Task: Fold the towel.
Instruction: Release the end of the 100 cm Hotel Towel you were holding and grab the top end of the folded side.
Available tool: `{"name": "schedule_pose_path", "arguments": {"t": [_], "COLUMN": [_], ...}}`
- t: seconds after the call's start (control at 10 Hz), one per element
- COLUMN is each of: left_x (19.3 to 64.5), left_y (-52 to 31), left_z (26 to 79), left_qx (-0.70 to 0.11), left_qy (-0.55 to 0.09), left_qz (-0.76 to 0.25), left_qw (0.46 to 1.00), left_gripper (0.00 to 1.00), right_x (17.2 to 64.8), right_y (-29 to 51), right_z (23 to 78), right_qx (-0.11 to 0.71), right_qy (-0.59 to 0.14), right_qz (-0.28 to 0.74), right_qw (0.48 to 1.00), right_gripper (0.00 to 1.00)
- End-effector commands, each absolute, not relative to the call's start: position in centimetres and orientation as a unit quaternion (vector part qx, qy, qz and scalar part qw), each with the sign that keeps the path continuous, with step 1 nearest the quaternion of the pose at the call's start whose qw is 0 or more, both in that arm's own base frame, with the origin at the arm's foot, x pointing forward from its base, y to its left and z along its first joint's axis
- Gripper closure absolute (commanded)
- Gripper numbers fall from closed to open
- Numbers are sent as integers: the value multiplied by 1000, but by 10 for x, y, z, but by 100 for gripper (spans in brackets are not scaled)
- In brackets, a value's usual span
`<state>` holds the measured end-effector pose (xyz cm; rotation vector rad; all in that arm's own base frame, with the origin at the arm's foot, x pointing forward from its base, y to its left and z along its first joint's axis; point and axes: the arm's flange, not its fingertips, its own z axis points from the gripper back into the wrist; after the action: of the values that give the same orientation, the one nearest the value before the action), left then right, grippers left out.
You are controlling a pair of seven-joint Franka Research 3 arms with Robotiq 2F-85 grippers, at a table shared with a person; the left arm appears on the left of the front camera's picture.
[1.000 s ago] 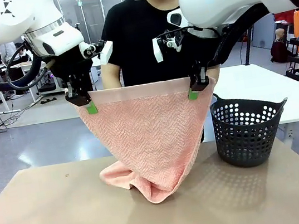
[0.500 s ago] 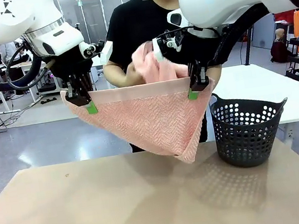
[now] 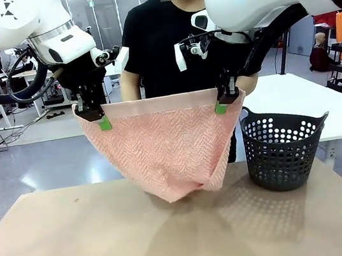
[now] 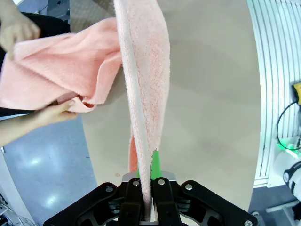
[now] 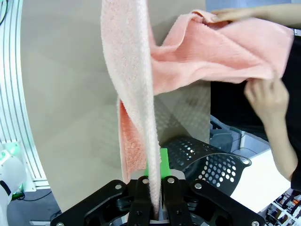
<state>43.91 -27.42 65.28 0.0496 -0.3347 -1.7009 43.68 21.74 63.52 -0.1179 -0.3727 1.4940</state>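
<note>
Aloft, towel (image 3: pixel 167 148) in left claw (image 3: pixel 100 119), right claw (image 3: pixel 222 103).

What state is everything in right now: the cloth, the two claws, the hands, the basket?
towel: doubled, sagging between grippers and hands.
left gripper: shut on the towel's top edge.
right gripper: shut on the same edge.
person's hands: holding up the towel's far end.
basket: upright on the table.
</note>
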Motion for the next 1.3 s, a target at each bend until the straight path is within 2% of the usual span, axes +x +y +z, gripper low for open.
{"name": "schedule_pose_path", "arguments": {"t": [0.0,1.2], "left_x": [439,439], "left_y": [-274,-274], "left_z": [654,654], "left_qx": [24,24], "left_qy": [-148,-148], "left_qz": [-749,-749], "left_qw": [645,645], "left_gripper": [100,100], "right_x": [436,436], "right_y": [216,216], "right_z": [637,637], "right_qx": [-58,-58], "right_qy": [-170,-170], "right_qz": [675,675], "right_qw": [715,715], "right_gripper": [100,100]}}
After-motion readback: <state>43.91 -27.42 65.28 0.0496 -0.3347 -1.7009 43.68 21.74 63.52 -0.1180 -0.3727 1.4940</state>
